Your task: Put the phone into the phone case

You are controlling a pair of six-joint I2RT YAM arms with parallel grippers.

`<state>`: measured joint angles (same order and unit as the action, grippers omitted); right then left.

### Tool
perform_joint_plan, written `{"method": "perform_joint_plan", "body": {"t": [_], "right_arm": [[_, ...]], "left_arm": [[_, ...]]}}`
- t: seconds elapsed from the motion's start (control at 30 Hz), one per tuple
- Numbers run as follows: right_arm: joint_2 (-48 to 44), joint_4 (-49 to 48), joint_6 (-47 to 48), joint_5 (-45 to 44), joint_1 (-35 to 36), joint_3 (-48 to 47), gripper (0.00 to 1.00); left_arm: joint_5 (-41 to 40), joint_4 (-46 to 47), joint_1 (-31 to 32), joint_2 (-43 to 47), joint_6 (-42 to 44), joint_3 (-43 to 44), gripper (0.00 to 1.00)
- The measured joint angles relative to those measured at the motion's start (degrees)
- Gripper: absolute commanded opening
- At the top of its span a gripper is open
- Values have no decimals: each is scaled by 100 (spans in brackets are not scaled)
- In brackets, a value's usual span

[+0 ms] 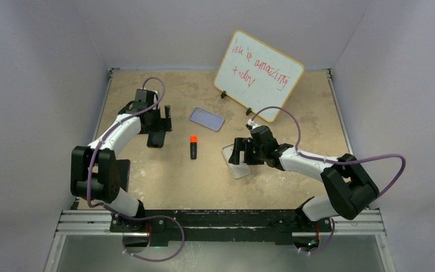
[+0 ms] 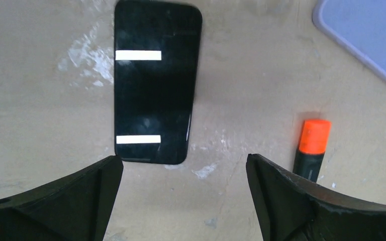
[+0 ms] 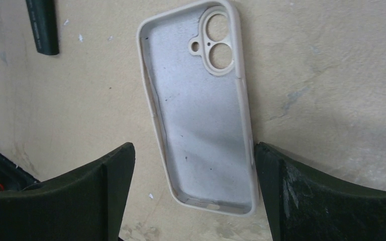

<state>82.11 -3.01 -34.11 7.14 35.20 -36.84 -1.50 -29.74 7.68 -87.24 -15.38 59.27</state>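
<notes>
The phone (image 2: 156, 80) lies screen up on the table, just ahead of my left gripper (image 2: 183, 158), which is open and empty above the table; the phone's near end is level with the left fingertip. In the top view the phone (image 1: 156, 140) shows only partly under the left gripper (image 1: 158, 122). The lavender-blue phone case (image 1: 207, 119) lies open side up at the far middle, and its corner shows in the left wrist view (image 2: 367, 35). My right gripper (image 3: 192, 150) is open and straddles the near end of a second, pale beige case (image 3: 201, 115) lying open side up.
A black marker with an orange cap (image 1: 193, 147) lies between the two arms; it also shows in the left wrist view (image 2: 311, 145). A whiteboard with red writing (image 1: 259, 73) stands at the far right. The beige case (image 1: 237, 164) lies under the right gripper (image 1: 241, 152).
</notes>
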Motion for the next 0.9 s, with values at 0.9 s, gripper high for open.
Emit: {"method": "perform_joint_plan", "body": {"t": [0.9], "right_arm": [[-1189, -155, -551, 649, 4, 352, 83]], "left_arm": [[-511, -170, -46, -2208, 444, 1541, 99]]}}
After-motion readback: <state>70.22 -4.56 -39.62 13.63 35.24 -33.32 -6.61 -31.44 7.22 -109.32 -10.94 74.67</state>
